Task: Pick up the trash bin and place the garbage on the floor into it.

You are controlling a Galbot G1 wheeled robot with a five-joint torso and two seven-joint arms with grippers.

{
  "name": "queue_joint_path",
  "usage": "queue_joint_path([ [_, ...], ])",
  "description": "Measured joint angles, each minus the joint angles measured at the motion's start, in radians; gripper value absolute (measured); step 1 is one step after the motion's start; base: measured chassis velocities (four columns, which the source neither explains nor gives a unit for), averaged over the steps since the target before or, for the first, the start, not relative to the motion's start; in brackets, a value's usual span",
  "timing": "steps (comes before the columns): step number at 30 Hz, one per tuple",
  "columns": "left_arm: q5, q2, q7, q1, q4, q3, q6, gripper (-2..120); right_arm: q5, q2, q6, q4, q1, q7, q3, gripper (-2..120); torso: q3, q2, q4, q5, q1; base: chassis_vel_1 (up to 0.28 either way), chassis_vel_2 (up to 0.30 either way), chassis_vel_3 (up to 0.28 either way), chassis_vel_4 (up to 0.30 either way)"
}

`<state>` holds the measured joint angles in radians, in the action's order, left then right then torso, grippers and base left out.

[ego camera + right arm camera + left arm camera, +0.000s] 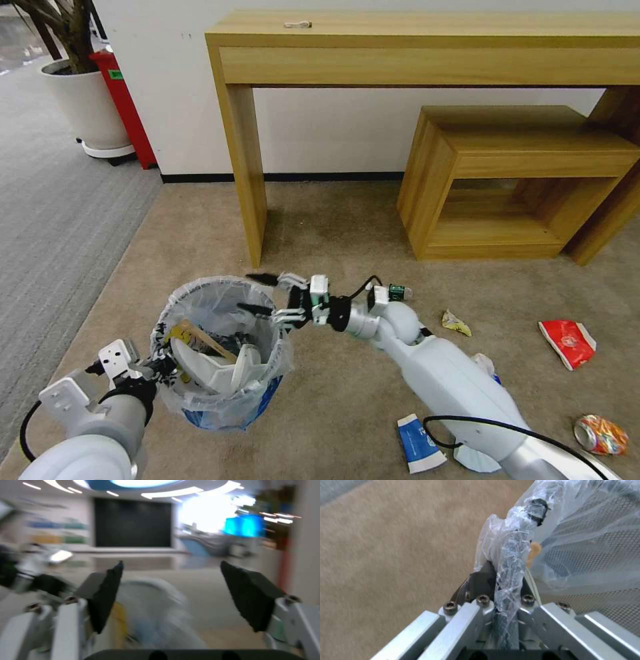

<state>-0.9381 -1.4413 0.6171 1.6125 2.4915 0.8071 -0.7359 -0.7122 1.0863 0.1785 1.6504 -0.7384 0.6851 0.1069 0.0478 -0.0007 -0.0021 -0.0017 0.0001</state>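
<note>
The blue trash bin (223, 407) with its whitish bag liner (506, 545) is tilted at lower left on the beige floor (333, 227). Inside lie white slippers (220, 363) and a wooden stick (203, 338). My left gripper (159, 368) (505, 576) is shut on the bin's near rim through the liner. Over the far rim my right gripper (259, 293) (180, 580) is open and holds nothing. Garbage lies to the right: a green-labelled bottle (399, 291), a yellowish wrapper (456, 323), a red wrapper (567, 341), an orange can (600, 435), a blue-white cup (420, 443) and a pale mask (475, 460).
A wooden desk (243, 167) stands against the wall with a leg just beyond the bin. A low wooden shelf (507, 180) sits at right. A potted plant (83, 100) and a tall red box (127, 107) stand at the far left, by the grey ribbed carpet (53, 220).
</note>
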Motion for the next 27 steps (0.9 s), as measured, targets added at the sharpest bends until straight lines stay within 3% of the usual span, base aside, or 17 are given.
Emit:
queue_joint_path([
  [1,-0.003,0.004,0.001,-0.002,-0.001,0.005,0.000,1,0.010,-0.019,-0.016,0.025,-0.014,-0.047,-0.013,82,0.000,0.000,-0.0001,-0.0001,0.000,0.000,0.000,0.000,0.000],
  [2,-0.016,0.016,0.004,-0.006,-0.004,0.022,0.000,1,0.042,-0.071,-0.081,0.105,-0.060,-0.205,-0.050,91,0.000,0.000,-0.0005,-0.0002,0.000,0.000,0.000,0.000,0.000],
  [3,-0.016,0.016,0.004,-0.006,-0.004,0.022,0.000,1,0.042,-0.071,-0.081,0.105,-0.060,-0.205,-0.050,91,0.000,0.000,-0.0005,-0.0002,0.000,0.000,0.000,0.000,0.000],
  [6,-0.036,0.025,0.010,-0.013,-0.003,0.036,0.000,1,0.048,-0.166,-0.264,0.266,-0.187,-0.548,-0.147,100,0.000,0.000,-0.0003,0.0000,0.000,0.000,0.000,0.000,0.000],
  [7,-0.039,0.024,0.010,-0.015,-0.002,0.035,0.000,1,0.043,-0.185,-0.311,0.305,-0.220,-0.615,-0.182,100,0.000,0.000,-0.0002,0.0001,0.000,0.000,0.000,0.000,0.000],
  [8,-0.039,0.024,0.010,-0.015,-0.002,0.035,0.000,1,0.043,-0.185,-0.311,0.305,-0.220,-0.615,-0.182,100,0.000,0.000,-0.0002,0.0001,0.000,0.000,0.000,0.000,0.000],
  [10,-0.040,0.021,0.011,-0.018,0.002,0.028,0.000,1,0.004,-0.235,-0.484,0.426,-0.330,-0.792,-0.314,100,0.000,0.000,-0.0001,0.0001,0.000,0.000,0.000,0.000,0.000],
  [11,-0.040,0.021,0.011,-0.018,0.002,0.028,0.000,1,0.004,-0.235,-0.484,0.426,-0.330,-0.792,-0.314,100,0.000,0.000,-0.0001,0.0001,0.000,0.000,0.000,0.000,0.000],
  [14,-0.041,0.022,0.011,-0.015,0.004,0.023,0.000,1,-0.161,-0.286,-0.715,0.549,-0.470,-1.004,-0.446,100,0.000,0.000,-0.0001,-0.0001,0.000,0.000,0.000,0.000,0.000],
  [22,-0.047,0.017,0.008,-0.014,0.005,0.010,0.000,1,-0.254,-0.312,-0.874,0.611,-0.694,-1.187,-0.557,100,0.000,0.000,-0.0001,-0.0002,0.000,0.000,0.000,0.000,0.000],
  [27,-0.048,0.018,0.008,-0.013,-0.001,0.011,0.000,1,-0.269,-0.312,-0.914,0.615,-0.752,-1.220,-0.570,100,0.000,0.000,-0.0001,-0.0002,0.000,0.000,0.000,0.000,0.000],
])
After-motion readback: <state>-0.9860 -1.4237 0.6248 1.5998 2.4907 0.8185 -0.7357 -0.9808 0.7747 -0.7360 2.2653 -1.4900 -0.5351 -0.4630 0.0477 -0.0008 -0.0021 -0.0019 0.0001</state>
